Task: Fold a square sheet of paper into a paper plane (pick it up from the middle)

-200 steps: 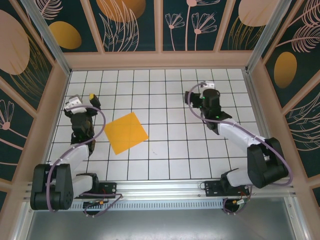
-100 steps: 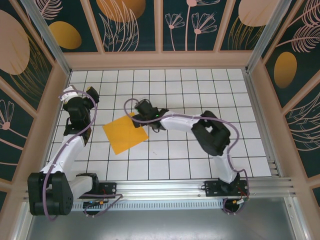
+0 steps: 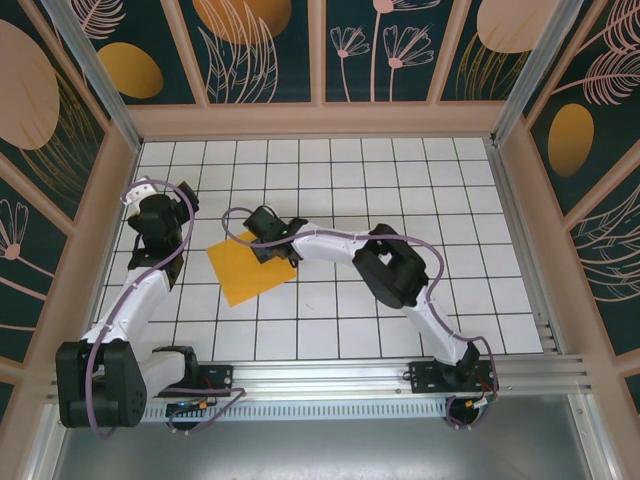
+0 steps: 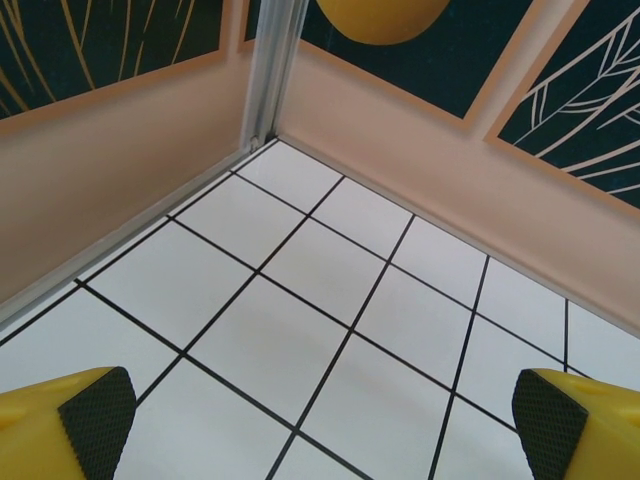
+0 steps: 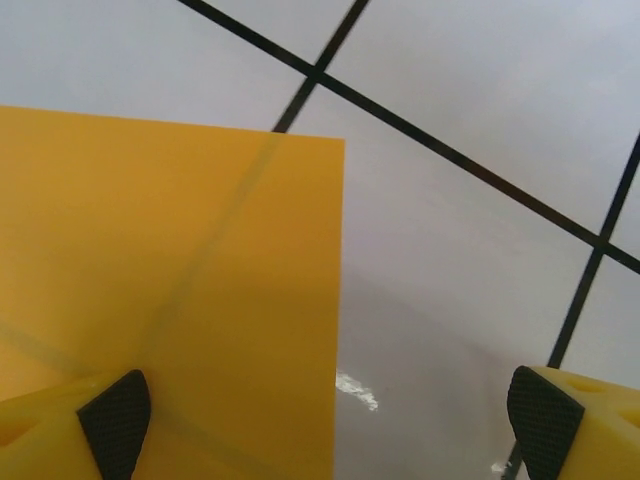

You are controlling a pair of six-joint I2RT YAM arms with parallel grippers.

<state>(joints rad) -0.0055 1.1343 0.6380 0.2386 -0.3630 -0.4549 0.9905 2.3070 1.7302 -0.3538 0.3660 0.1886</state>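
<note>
My left hand (image 3: pixel 183 197) hung spread wide over bare tiles near the far-left corner of the white black-gridded table (image 3: pixel 380 300), holding nothing. Its wrist camera showed both yellow fingertips with their dark ribbed pads (image 4: pixel 95 415). To its right lay the thin orange-yellow square sheet of paper (image 3: pixel 243 275), flat on the table, its far corner hidden under my right hand (image 3: pixel 258 230). That hand also gaped wide, low over the sheet's edge; I could not tell whether it touched the sheet. I counted one sheet and two hands.
</note>
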